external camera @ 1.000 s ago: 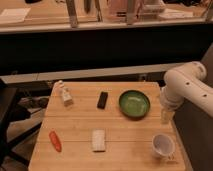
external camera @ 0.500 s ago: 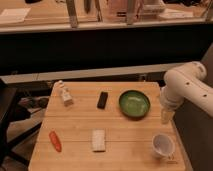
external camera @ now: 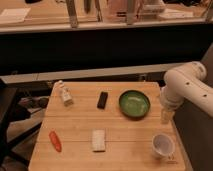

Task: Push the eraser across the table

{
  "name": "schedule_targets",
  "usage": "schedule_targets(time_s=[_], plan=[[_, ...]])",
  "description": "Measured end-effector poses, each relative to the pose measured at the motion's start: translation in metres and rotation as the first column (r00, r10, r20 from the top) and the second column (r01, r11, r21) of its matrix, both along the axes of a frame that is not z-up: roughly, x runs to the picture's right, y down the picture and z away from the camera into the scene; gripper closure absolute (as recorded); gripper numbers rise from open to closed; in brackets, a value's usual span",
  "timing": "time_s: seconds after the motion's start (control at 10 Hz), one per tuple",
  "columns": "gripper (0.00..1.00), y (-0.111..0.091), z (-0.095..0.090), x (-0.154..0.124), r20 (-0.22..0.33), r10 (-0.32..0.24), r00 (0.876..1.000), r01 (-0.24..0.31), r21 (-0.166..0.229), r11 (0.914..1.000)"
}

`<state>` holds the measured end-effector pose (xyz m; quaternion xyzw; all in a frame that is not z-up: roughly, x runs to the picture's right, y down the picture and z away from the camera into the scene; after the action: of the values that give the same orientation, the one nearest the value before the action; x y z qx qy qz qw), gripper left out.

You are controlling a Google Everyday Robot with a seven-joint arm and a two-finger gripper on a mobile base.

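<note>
The eraser (external camera: 102, 100), a small flat black block, lies on the light wooden table (external camera: 80, 130) near its far middle, just left of the green bowl (external camera: 134, 104). My gripper (external camera: 167, 116) hangs at the table's right edge, right of the bowl and well apart from the eraser. The white arm (external camera: 187, 87) bends in from the right above it.
A pale whitish block (external camera: 99, 140) lies at the front middle. An orange carrot-like item (external camera: 55, 141) lies front left. A small pale figure (external camera: 64, 93) stands far left. A white cup (external camera: 163, 145) stands front right. A dark counter runs behind the table.
</note>
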<state>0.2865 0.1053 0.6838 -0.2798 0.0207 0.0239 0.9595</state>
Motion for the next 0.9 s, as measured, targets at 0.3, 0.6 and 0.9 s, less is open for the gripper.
schedule_targets(time_s=[0.3,0.6,0.9], plan=[[0.20,0.000,0.000,0.000,0.000,0.000,1.000,0.000,0.000,1.0000],[0.20,0.000,0.000,0.000,0.000,0.000,1.000,0.000,0.000,1.0000],[0.20,-0.013,0.010,-0.015,0.019,-0.039,0.999,0.039,0.029,0.9988]])
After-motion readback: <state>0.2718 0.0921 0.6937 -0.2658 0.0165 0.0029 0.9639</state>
